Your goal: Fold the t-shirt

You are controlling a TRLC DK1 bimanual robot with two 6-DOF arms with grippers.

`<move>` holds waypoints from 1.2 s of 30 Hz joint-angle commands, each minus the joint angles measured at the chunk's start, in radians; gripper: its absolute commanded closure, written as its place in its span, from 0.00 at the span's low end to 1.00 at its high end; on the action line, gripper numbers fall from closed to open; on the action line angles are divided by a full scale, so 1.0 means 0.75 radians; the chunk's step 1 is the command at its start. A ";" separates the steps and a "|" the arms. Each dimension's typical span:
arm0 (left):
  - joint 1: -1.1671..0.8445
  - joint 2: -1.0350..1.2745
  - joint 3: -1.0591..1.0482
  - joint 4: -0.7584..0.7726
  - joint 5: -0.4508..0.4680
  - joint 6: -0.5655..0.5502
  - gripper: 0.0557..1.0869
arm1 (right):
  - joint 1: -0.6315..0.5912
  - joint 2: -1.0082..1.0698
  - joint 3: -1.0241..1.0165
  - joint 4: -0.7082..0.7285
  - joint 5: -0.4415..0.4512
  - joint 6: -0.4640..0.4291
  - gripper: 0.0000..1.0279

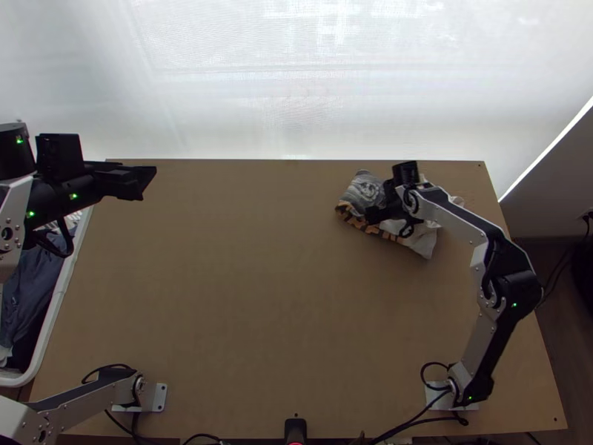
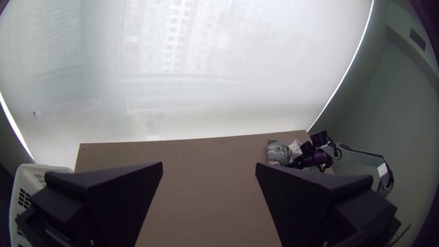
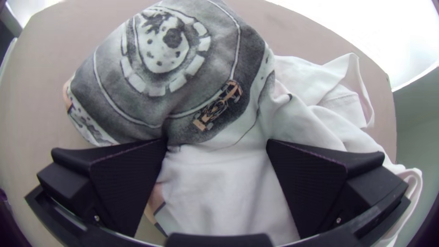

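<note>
The t-shirt [image 1: 415, 241] lies bunched near the table's far right, its grey print and orange-and-black band on top; in the right wrist view the shirt [image 3: 228, 183] shows white cloth beside the grey printed part. My right gripper [image 1: 378, 213] is over the shirt; in its wrist view the gripper [image 3: 217, 144] stands open, with cloth below and between its fingers. At the table's far left corner is my left gripper [image 1: 148, 178], well away from the shirt; in its wrist view this gripper [image 2: 209, 167] is open with nothing between its fingers.
The brown table [image 1: 259, 297] spreads between the arms. A white basket [image 1: 44, 348] with dark clothes stands at the left edge. A pale blind [image 1: 296, 81] hangs beyond the far edge. Cables and a small black device [image 1: 295, 429] sit at the near edge.
</note>
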 commanded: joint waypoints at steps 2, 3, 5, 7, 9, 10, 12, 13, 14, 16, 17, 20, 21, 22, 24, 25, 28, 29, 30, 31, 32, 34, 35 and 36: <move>0.009 0.003 0.008 0.017 0.000 -0.001 0.04 | -0.281 -0.060 -0.039 0.040 0.003 0.009 0.04; 0.011 -0.001 0.010 0.019 0.000 -0.001 0.04 | -0.310 -0.064 -0.035 0.040 0.003 0.013 0.04; 0.011 -0.009 0.010 0.021 0.000 0.001 0.04 | -0.361 -0.068 -0.021 0.040 0.003 0.021 0.04; 0.015 -0.019 0.010 0.021 0.000 0.001 0.04 | -0.410 -0.072 -0.010 0.040 0.003 0.027 0.04; 0.025 -0.027 0.010 0.021 0.000 0.003 0.04 | -0.453 -0.074 -0.006 0.040 0.003 0.035 0.04; 0.027 -0.033 0.006 0.021 0.000 0.003 0.04 | -0.473 -0.076 -0.004 0.040 0.003 0.037 0.04; 0.031 -0.046 0.001 0.017 0.000 0.005 0.04 | -0.508 -0.072 0.002 0.042 0.005 0.039 0.04; 0.033 -0.052 -0.001 0.015 0.000 0.005 0.04 | -0.523 -0.068 0.006 0.042 0.005 0.041 0.04; 0.035 -0.056 -0.003 0.013 0.000 0.005 0.04 | -0.537 -0.066 0.010 0.044 0.009 0.041 0.04; 0.035 -0.066 -0.005 0.000 0.000 0.011 0.04 | -0.563 -0.052 0.024 0.046 0.030 0.043 0.04; 0.035 -0.072 -0.007 -0.002 0.000 0.011 0.04 | -0.580 -0.044 0.033 0.046 0.036 0.043 0.04; 0.042 -0.097 -0.023 -0.010 0.000 0.013 0.04 | -0.615 -0.019 0.063 0.046 0.042 0.050 0.04; 0.042 -0.107 -0.027 -0.012 0.000 0.013 0.04 | -0.625 -0.015 0.069 0.046 0.042 0.052 0.04; 0.042 -0.117 -0.031 -0.014 0.000 0.013 0.04 | -0.627 -0.013 0.075 0.046 0.042 0.052 0.04; 0.040 -0.140 -0.041 -0.016 0.000 0.015 0.04 | -0.627 -0.027 0.069 0.042 0.042 0.054 0.04; 0.040 -0.152 -0.046 -0.018 0.000 0.019 0.04 | -0.625 -0.042 0.061 0.040 0.040 0.052 0.04; 0.040 -0.179 -0.058 -0.028 0.000 0.023 0.04 | -0.613 -0.095 0.041 0.042 0.022 0.054 0.04; 0.040 -0.185 -0.064 -0.030 0.000 0.023 0.04 | -0.611 -0.121 0.037 0.046 0.001 0.054 0.04; 0.040 -0.193 -0.070 -0.032 0.000 0.023 0.04 | -0.611 -0.150 0.026 0.054 -0.029 0.054 0.04; 0.042 -0.201 -0.078 -0.037 0.002 0.023 0.04 | -0.611 -0.177 0.020 0.071 -0.040 0.054 0.04; 0.040 -0.209 -0.084 -0.037 0.002 0.023 0.04 | -0.611 -0.201 0.020 0.081 -0.048 0.054 0.04; 0.040 -0.228 -0.101 -0.037 0.002 0.021 0.04 | -0.604 -0.244 0.026 0.087 -0.058 0.054 0.04; 0.040 -0.238 -0.109 -0.037 0.002 0.021 0.04 | -0.600 -0.262 0.028 0.087 -0.062 0.056 0.04; 0.040 -0.244 -0.115 -0.037 0.002 0.019 0.04 | -0.594 -0.283 0.028 0.085 -0.066 0.064 0.04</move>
